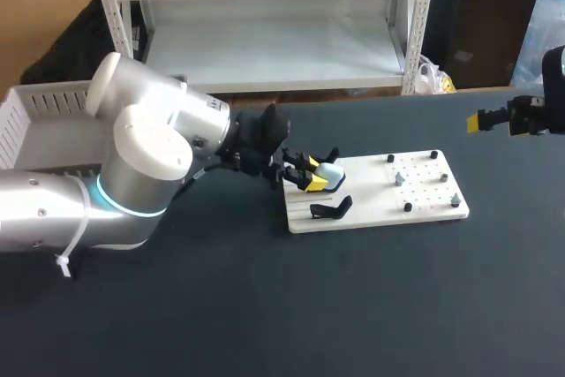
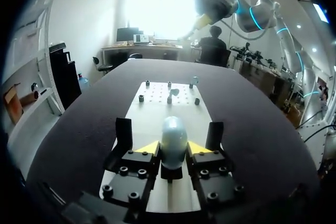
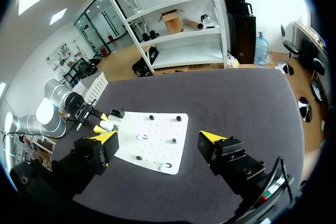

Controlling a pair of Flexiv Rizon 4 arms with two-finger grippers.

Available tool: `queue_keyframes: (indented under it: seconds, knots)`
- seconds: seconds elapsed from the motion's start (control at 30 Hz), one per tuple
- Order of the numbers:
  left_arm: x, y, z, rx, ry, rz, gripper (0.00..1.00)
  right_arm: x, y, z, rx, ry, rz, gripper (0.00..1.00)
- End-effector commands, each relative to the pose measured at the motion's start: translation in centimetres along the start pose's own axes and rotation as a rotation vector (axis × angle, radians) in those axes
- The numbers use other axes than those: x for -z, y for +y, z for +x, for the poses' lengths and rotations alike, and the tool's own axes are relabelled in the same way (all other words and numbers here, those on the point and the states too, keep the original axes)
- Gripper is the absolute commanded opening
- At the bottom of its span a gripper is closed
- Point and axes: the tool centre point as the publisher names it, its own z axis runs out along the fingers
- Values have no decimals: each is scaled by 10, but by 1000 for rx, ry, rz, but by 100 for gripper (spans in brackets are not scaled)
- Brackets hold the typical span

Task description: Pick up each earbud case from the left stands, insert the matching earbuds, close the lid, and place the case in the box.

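Note:
A pale blue earbud case (image 1: 330, 171) sits on a black stand at the left end of the white board (image 1: 424, 192). My left gripper (image 1: 315, 174) is shut on it. In the left wrist view the case (image 2: 173, 137) stands between the yellow fingertips (image 2: 148, 147), which press its two sides. A second black stand (image 1: 331, 209) nearer the front is bare. Small grey earbuds (image 1: 399, 178) lie among black pegs on the board's right half. My right gripper (image 3: 158, 138) hangs open high above the table's right side, with nothing in it.
A white slatted box (image 1: 40, 116) stands at the far left behind my left arm. The board carries several short black pegs (image 1: 408, 207). Dark tabletop (image 1: 371, 306) lies in front of and to the right of the board.

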Motion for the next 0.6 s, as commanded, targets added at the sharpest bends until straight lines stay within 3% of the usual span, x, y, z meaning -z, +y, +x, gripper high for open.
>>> queue_keyframes:
  seconds: [0.03, 0.6]
  knots:
    - [-1, 0, 3, 2, -3, -4, 30, 0, -1, -1, 1, 2, -4, 100]
    - [1, 2, 5, 7, -14, -10, 31, 0, -1, -1, 1, 2, -4, 100]
